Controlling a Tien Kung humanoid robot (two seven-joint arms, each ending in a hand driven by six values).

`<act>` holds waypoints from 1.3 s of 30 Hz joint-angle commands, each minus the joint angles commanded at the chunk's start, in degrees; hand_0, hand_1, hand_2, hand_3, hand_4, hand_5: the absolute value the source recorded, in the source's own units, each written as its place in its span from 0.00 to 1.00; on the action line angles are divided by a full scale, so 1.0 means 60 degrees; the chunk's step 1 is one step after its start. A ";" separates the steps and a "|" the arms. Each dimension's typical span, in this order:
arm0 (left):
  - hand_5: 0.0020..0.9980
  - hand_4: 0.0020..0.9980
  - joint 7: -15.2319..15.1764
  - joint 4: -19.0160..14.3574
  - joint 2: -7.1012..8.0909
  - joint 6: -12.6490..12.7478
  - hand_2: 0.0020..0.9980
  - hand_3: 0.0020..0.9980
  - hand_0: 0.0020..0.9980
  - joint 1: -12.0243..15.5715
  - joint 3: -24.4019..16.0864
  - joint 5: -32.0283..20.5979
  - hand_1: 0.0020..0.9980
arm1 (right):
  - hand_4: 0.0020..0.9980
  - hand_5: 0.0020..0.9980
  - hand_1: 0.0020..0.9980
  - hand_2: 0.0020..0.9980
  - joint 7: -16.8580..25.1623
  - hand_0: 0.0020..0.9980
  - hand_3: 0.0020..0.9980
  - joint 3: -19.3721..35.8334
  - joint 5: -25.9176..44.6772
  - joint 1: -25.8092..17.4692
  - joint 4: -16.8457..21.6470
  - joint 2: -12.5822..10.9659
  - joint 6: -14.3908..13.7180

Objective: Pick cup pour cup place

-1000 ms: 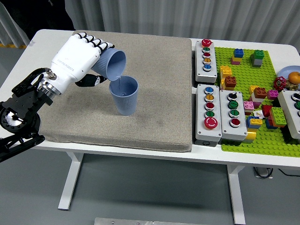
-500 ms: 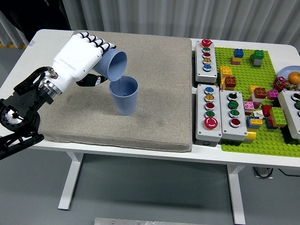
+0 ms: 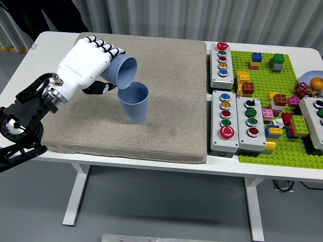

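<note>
My left hand [image 3: 101, 65], white with black fingertips, is shut on a blue cup [image 3: 122, 71]. That cup is tipped on its side, mouth facing right and down, its rim just above a second blue cup [image 3: 134, 103]. The second cup stands upright on the grey mat [image 3: 166, 116], left of centre. I see no stream between the two cups. My right hand is out of view.
Right of the mat stand several grey button boxes [image 3: 225, 121] with coloured buttons. Further right lies a green baseplate [image 3: 282, 146] covered with loose toy bricks. A dish with an orange fruit [image 3: 316, 83] sits at the right edge.
A thin stream ran from the tipped cup into the standing cup a second ago and has stopped. My left hand with its cup stayed in place.
</note>
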 joint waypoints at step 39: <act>0.17 0.71 -0.4576 0.0371 -0.1893 0.1576 0.63 0.57 0.54 0.2664 -0.5046 -0.6113 0.54 | 0.00 0.00 0.63 0.56 -0.0094 0.70 0.56 0.0095 -0.0243 -0.0233 0.0000 0.0078 0.0060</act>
